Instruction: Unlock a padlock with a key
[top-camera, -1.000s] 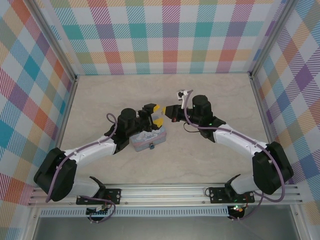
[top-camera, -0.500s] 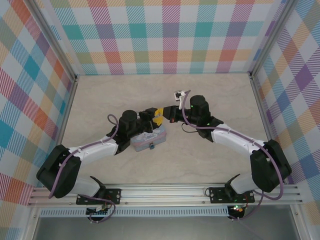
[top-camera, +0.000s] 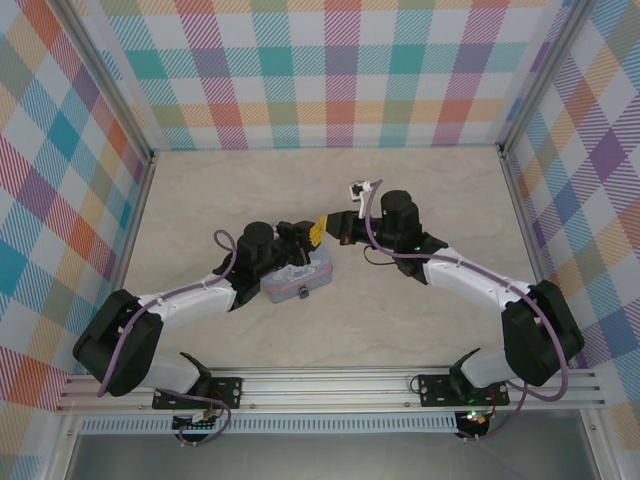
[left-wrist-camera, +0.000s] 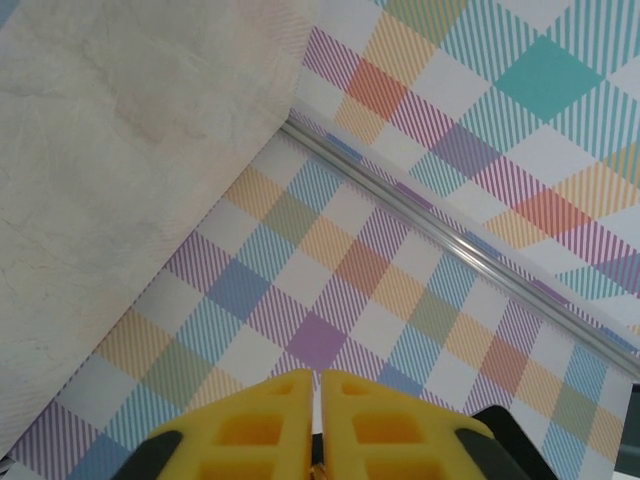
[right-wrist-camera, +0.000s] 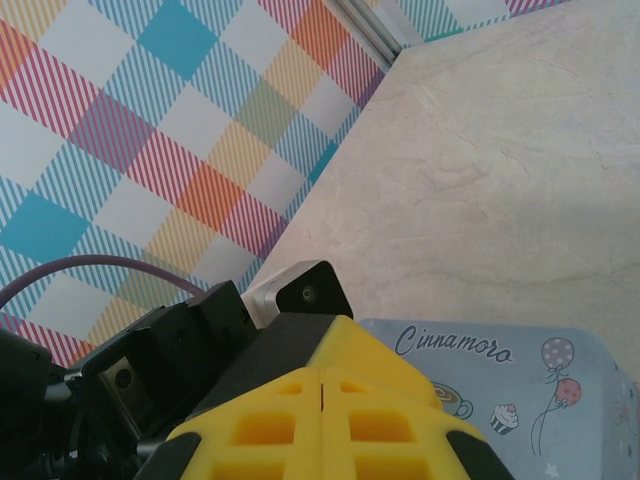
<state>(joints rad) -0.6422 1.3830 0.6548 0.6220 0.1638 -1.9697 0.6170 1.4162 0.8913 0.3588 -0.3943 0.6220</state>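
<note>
The pale-blue cartoon tin (top-camera: 296, 279) lies mid-table, and its lid (right-wrist-camera: 520, 400) reads "Cinnamoro". A tiny dark-blue piece on the tin's near face looks like the padlock (top-camera: 300, 293). My left gripper (top-camera: 315, 233) is shut well above the tin's far end; its yellow fingers (left-wrist-camera: 270, 420) press together with a hairline slit. Deep in that slit sits a small brassy glint (left-wrist-camera: 316, 470); I cannot tell whether it is the key. My right gripper (top-camera: 329, 222) is shut tip to tip against the left one, and its yellow fingers (right-wrist-camera: 270, 425) show nothing between them.
Checked walls (top-camera: 340, 70) close the table in on three sides, with metal rails (left-wrist-camera: 470, 255) at their foot. The left wrist camera housing (right-wrist-camera: 305, 293) sits right before my right fingertips. Bare tabletop (top-camera: 330, 180) stretches behind the arms.
The left gripper's fingers, spread wide a second ago, have closed together. The right arm shifted a little left; its jaws stayed shut.
</note>
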